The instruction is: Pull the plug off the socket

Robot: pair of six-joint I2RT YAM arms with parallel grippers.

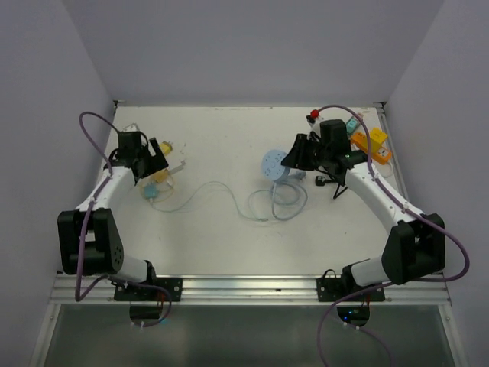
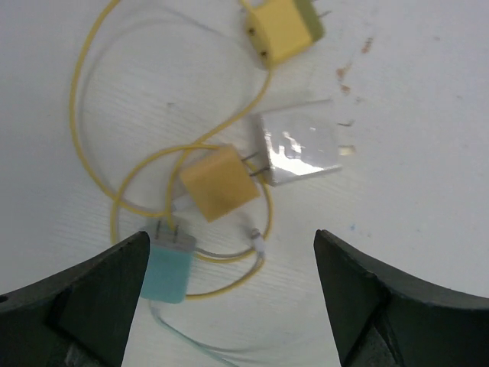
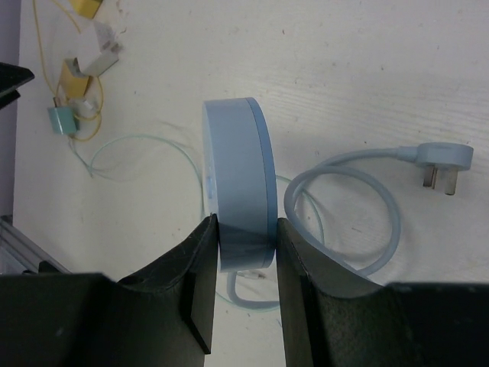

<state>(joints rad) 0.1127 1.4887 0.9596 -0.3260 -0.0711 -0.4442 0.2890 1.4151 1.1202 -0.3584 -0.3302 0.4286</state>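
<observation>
The socket [image 3: 235, 191] is a round, pale blue disc, held up on its edge above the white table right of centre, its rim pinched between the fingers of the right gripper [image 3: 244, 225]. Its thick grey-blue cord [image 3: 359, 222] loops on the table just beside it. The plug [image 2: 170, 267] is a small teal block with two bare metal prongs. It is out of the socket and lies flat, well apart from it on the left side. Its thin pale cable [image 3: 137, 141] trails across the table towards the socket.

On edge in right tool [image 3: 246, 238]: round blue socket [image 3: 237, 176]
</observation>
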